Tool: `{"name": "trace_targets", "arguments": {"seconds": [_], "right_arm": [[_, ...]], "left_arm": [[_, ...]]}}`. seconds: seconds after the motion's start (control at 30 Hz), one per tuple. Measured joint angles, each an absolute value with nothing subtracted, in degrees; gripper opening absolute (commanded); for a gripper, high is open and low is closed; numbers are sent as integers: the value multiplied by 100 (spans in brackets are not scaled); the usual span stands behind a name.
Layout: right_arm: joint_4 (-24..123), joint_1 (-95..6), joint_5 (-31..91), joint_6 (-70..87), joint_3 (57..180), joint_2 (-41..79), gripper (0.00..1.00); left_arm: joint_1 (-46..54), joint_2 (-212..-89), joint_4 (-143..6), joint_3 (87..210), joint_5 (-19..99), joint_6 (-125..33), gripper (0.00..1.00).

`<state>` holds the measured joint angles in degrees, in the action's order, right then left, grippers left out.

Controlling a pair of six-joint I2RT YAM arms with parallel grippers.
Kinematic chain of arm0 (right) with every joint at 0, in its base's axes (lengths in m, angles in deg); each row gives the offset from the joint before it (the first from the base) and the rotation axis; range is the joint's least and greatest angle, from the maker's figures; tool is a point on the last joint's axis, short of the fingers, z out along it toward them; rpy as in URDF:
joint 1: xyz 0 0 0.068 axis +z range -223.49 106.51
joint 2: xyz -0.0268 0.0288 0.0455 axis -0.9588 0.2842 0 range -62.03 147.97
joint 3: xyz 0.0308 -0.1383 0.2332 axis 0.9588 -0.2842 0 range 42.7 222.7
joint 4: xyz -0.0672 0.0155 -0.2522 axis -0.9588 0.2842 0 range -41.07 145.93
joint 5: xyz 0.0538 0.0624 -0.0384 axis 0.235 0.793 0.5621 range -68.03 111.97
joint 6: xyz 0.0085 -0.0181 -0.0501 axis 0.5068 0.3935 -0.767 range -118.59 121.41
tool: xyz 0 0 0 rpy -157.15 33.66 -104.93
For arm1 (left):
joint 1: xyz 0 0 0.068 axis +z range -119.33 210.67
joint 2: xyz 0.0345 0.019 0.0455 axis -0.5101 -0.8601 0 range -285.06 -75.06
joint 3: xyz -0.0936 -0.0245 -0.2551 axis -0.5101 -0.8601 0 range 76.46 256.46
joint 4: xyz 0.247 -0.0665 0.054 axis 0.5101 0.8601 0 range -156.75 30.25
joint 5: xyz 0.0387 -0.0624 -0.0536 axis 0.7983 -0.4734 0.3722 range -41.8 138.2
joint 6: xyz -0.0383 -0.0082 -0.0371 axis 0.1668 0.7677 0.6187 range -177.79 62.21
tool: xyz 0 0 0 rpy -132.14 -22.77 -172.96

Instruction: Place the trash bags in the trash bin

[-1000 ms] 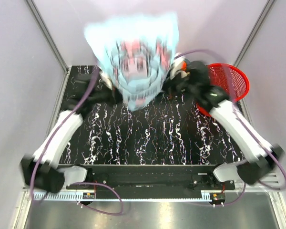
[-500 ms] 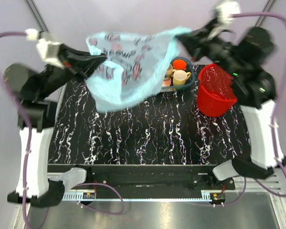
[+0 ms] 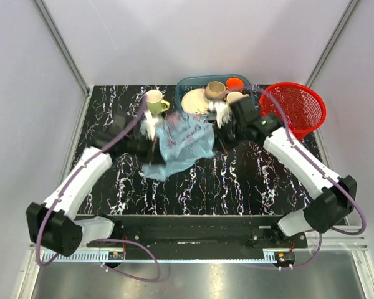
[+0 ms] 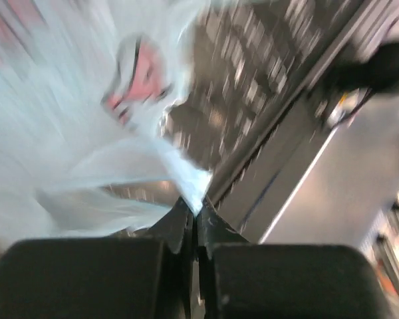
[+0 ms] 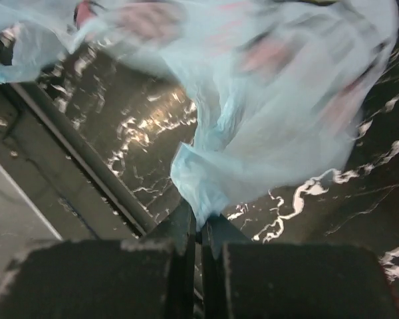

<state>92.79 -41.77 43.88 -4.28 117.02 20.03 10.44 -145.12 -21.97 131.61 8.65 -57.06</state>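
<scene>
The light-blue trash bag (image 3: 179,144) with pink and dark prints hangs crumpled between my two grippers over the middle of the black marble table. My left gripper (image 3: 152,138) is shut on one corner of the bag (image 4: 189,183). My right gripper (image 3: 219,129) is shut on another edge of the bag (image 5: 253,126). The red mesh trash bin (image 3: 297,109) stands upright at the back right, right of my right arm, apart from the bag. Both wrist views are blurred by motion.
A teal dish tray (image 3: 188,83) at the back middle holds a plate (image 3: 193,101), a tan cup (image 3: 214,90) and an orange cup (image 3: 235,83). A green mug stands at the back left, near my left gripper.
Both arms have dropped from high above the table to a lower height over its middle. The bag, spread wide in the air, now hangs gathered and crumpled between the grippers.
</scene>
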Motion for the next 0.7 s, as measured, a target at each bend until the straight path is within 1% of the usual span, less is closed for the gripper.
{"name": "trace_targets", "arguments": {"seconds": [0.07, 0.1, 0.17, 0.2, 0.23, 0.27, 0.3, 0.33, 0.4, 0.43, 0.5, 0.57, 0.6, 0.67, 0.7], "right_arm": [[9768, -4172, 4373, -443, 12686, 2123, 0], [9736, -4172, 4296, -452, 13565, 2230, 0], [9292, -4207, 4069, -448, 15431, 2547, 0], [8992, -4255, 3894, -402, 16681, 2794, 0], [8791, -4299, 3787, -365, 17459, 2945, 0], [8415, -4373, 3746, -325, 18012, 2971, 0], [8029, -4443, 3752, -279, 17995, 2748, 0], [7727, -4480, 3778, -227, 17488, 2305, 0], [7491, -4358, 3934, -166, 16028, 1319, 0], [7336, -4185, 4071, -177, 14976, 783, 0], [7471, -3917, 4345, -201, 13519, 416, 0], [7884, -3748, 4616, -203, 12282, 641, 0], [8227, -3713, 4716, -209, 11890, 995, 0], [8949, -3685, 4749, -242, 11678, 1666, 0], [9395, -3685, 4758, -279, 11875, 1953, 0]], "left_arm": [[1134, -14455, -2001, 14270, 753, -5419, 0], [1295, -14541, -2285, 15196, 718, -5146, 0], [1940, -14790, -3382, 17135, 801, -4447, 0], [2369, -14834, -4422, 17848, 991, -4119, 0], [2653, -14731, -5089, 18123, 1133, -3929, 0], [2817, -14488, -5605, 18140, 1208, -3815, 0], [2769, -14261, -5764, 18029, 1210, -3774, 0], [2476, -13924, -5727, 17824, 1114, -3922, 0], [1684, -13384, -5443, 17201, 956, -4399, 0], [1293, -13085, -5334, 16499, 945, -4639, 0], [1033, -12855, -4938, 15253, 930, -4904, 0], [889, -13118, -3966, 13887, 873, -5201, 0], [889, -13432, -3511, 13540, 878, -5312, 0], [900, -14029, -2357, 13323, 823, -5505, 0], [900, -14097, -2060, 13452, 701, -5564, 0]]}}
